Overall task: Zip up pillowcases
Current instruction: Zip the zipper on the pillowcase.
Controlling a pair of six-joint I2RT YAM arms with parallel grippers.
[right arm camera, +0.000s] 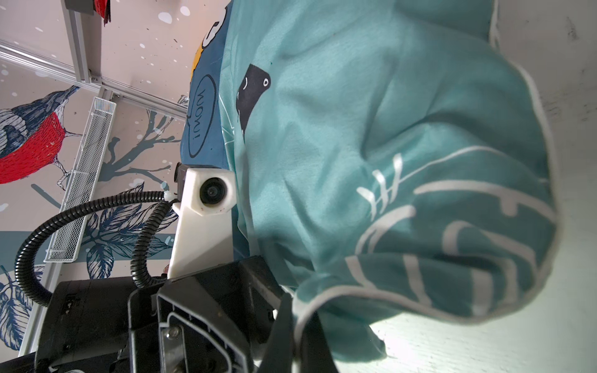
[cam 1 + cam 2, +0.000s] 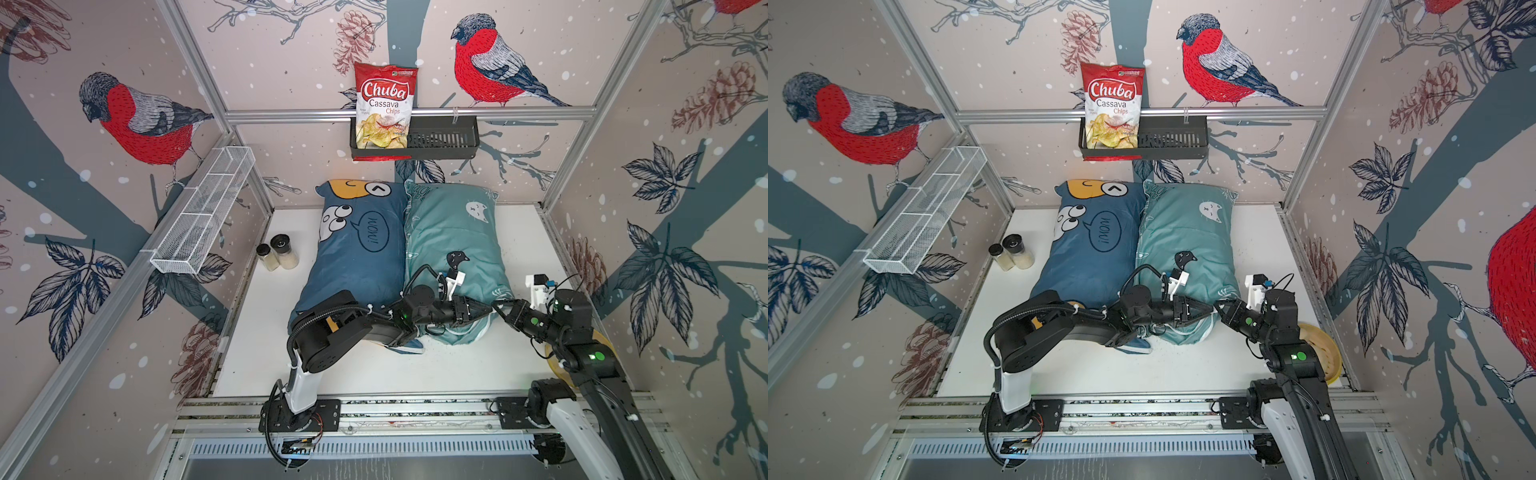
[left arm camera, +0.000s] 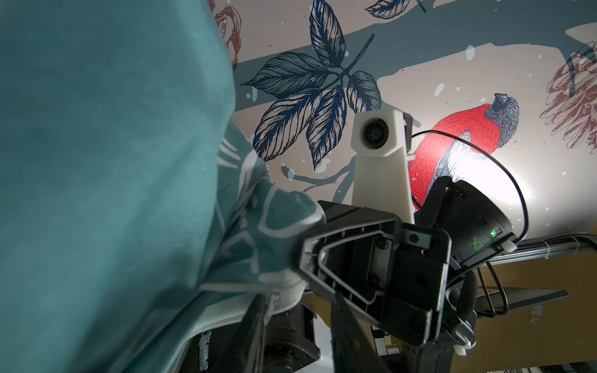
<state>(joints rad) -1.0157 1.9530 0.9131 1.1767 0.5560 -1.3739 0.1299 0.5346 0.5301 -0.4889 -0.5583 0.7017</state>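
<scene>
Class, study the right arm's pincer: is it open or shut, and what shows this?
Shut: in the left wrist view the right pincer clamps a bunched corner of the teal pillowcase, fingertips together on the fabric.

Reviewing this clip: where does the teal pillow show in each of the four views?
Top view: teal pillow at centre, touching the blue pillow on its right side.
Top view: same place.
Left wrist: close up, filling much of the frame, its corner in the right gripper.
Right wrist: close up, filling most of the frame.
Shared landmark: white lettering at its near corner, small in both top views.
</scene>
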